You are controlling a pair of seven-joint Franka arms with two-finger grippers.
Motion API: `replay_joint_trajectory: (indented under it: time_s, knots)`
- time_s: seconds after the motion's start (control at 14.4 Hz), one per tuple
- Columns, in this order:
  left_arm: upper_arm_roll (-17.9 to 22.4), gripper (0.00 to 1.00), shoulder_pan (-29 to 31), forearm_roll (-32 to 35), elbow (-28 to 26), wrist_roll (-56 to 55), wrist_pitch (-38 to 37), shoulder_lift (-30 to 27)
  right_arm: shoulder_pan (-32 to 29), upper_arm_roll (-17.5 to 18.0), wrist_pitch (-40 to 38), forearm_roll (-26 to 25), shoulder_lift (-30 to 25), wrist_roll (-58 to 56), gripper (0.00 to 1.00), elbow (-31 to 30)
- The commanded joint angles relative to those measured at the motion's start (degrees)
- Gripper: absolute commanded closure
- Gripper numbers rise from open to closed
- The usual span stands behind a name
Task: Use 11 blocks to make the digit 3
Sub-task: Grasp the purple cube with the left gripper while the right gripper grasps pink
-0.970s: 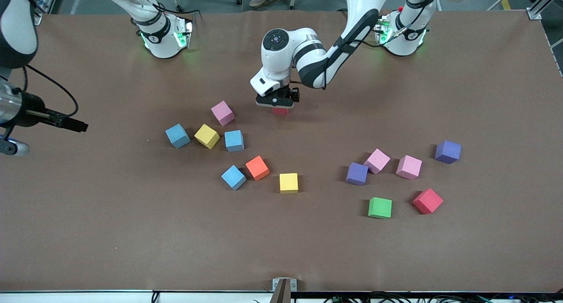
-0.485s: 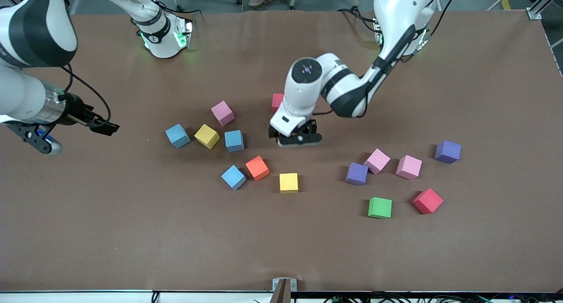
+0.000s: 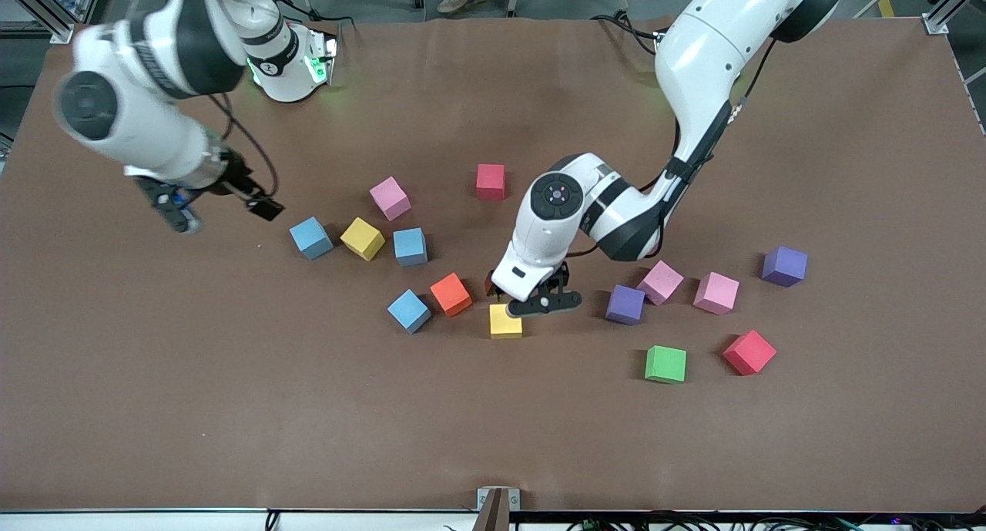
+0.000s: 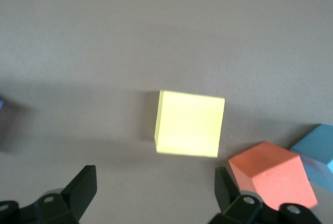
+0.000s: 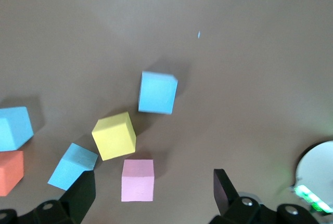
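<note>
The blocks lie scattered singly on the brown table; no digit 3 is in view. My left gripper (image 3: 531,304) hangs open low over the table beside a yellow block (image 3: 505,320). In the left wrist view that yellow block (image 4: 190,123) lies just ahead of my open left gripper (image 4: 156,193), with an orange block (image 4: 273,174) beside one finger. A red block (image 3: 491,181) sits alone farther from the front camera. My right gripper (image 3: 177,216) is open in the air, toward the right arm's end from a blue block (image 3: 311,237). The right gripper (image 5: 153,193) holds nothing.
Near the blue block sit a yellow (image 3: 362,239), a pink (image 3: 390,198) and another blue block (image 3: 410,247). Toward the left arm's end lie purple (image 3: 625,304), pink (image 3: 659,282), pink (image 3: 716,293), purple (image 3: 784,266), green (image 3: 665,364) and red (image 3: 749,352) blocks.
My left gripper left the red block on the table and came toward the front camera, down beside the yellow block. The right arm swung in from the table's end toward the blue block.
</note>
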Motion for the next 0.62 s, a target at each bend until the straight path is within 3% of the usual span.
replay_joint_trajectory:
  time_s: [0.0,0.14,0.35,0.55]
  knots:
    - [0.29,0.00,-0.10,-1.99,6.52,3.77,-2.08,4.20,5.75,-0.54,6.91,0.38,-3.02,7.83,0.00,-8.20]
    - [0.29,0.00,-0.01,-5.06,9.52,3.86,-2.08,5.88,8.48,-0.54,10.69,0.38,-3.02,10.65,0.00,-11.80]
    - [1.16,0.00,-0.18,-5.16,9.53,5.97,-1.90,6.41,13.40,-0.54,20.25,0.21,-2.50,15.39,0.00,-17.70]
    - [1.25,0.00,1.39,-5.25,9.18,9.21,-3.65,5.89,15.87,-0.54,28.09,0.03,1.10,18.66,0.00,-19.73]
